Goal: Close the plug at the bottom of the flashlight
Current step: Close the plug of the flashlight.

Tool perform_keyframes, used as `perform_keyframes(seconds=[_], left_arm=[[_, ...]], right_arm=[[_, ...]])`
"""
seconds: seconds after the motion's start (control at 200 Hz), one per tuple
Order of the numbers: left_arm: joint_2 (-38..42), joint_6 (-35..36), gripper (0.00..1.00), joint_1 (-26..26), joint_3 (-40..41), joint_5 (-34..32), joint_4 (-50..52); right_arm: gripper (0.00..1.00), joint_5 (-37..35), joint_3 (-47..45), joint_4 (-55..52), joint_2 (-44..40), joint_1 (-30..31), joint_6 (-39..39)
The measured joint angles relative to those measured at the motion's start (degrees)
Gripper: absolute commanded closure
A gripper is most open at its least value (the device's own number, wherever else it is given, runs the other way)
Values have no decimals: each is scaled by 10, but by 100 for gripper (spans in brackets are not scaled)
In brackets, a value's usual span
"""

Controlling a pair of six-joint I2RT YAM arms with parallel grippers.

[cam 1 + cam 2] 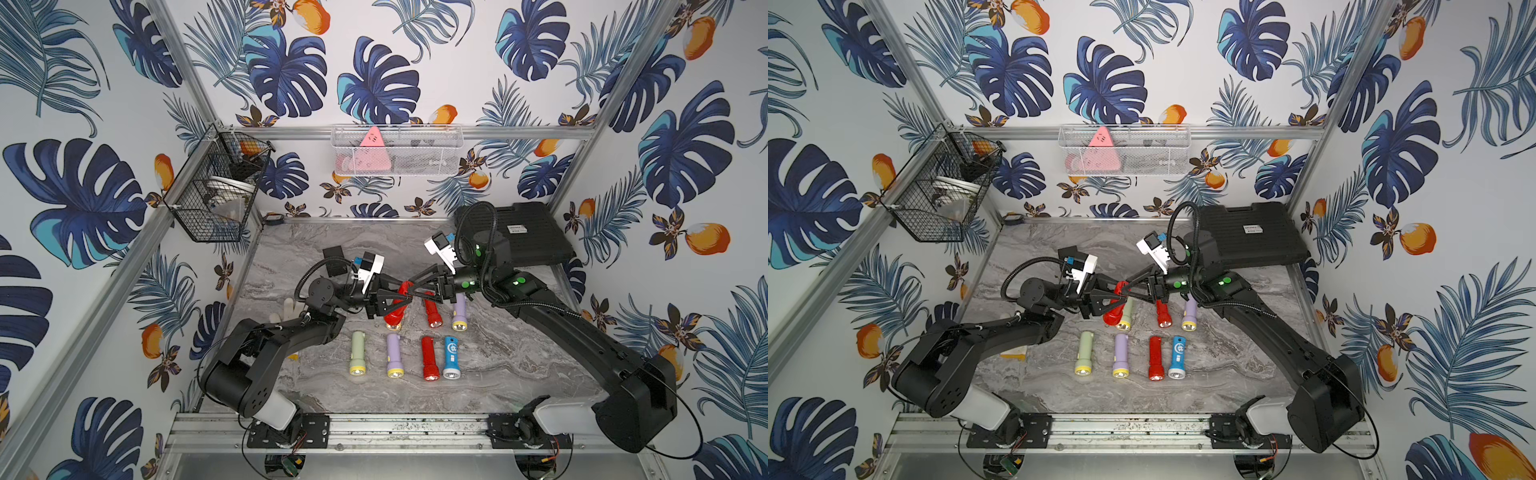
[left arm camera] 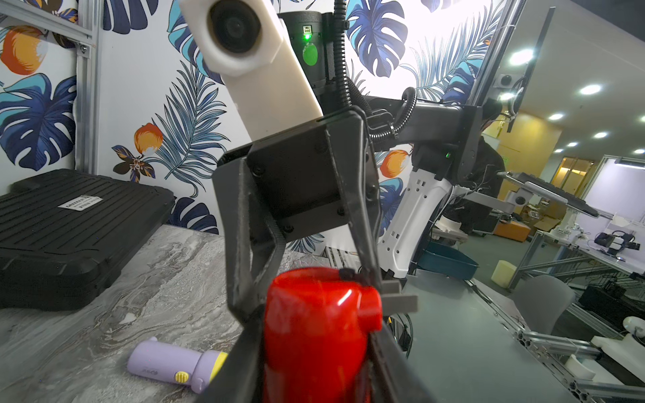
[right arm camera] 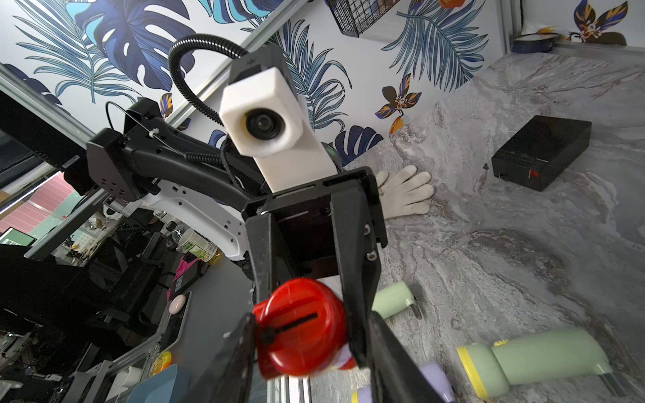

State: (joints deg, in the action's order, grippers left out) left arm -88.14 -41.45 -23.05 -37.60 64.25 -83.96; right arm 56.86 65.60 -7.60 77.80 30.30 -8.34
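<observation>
A red flashlight (image 1: 394,318) hangs tilted above the marble table (image 1: 519,365), lens end down. My left gripper (image 1: 400,301) is shut on its body; in the left wrist view the red barrel (image 2: 314,314) fills the space between the jaws. My right gripper (image 1: 409,289) comes in from the other side and is half open around the flashlight's bottom end. The right wrist view shows that red end cap (image 3: 314,300) between the jaws, with the plug's black slot (image 3: 295,323) across it. One finger (image 3: 241,349) touches the cap's edge.
Several other flashlights lie in two rows below the grippers, among them green (image 1: 356,353), purple (image 1: 394,355), red (image 1: 429,358) and blue (image 1: 451,356). A black case (image 1: 528,232) sits back right, a small black box (image 1: 334,259) and a white glove (image 1: 286,309) at left.
</observation>
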Motion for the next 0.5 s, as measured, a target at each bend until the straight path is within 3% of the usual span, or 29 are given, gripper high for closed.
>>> perform_keyframes(seconds=[0.21,0.5], left_arm=[[0,1,100,-1,0,0,-6],[0,8,100,-2,0,1,-11]], right_arm=[[36,-16,2,-4,-14,1,-7],[38,-24,20,-24,-21,1,0]])
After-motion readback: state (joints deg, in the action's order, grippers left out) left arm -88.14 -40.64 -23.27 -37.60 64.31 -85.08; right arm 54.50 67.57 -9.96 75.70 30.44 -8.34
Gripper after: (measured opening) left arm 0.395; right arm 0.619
